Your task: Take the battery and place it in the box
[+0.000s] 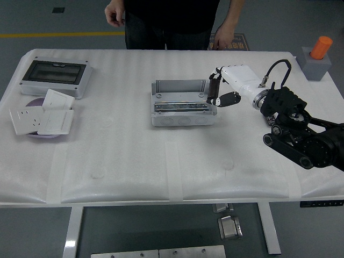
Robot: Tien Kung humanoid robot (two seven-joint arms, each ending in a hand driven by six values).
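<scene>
From the head view, the right hand grasps a dark cylindrical battery, holding it upright just above the right-hand edge of the open grey box at the middle of the white tabletop. At the far left sits a grey enclosure with a dark window, with white wall sockets stacked on a purple disc nearer the camera. An orange-topped grey block stands at the far right corner. A person's hands hang beyond the far edge.
</scene>
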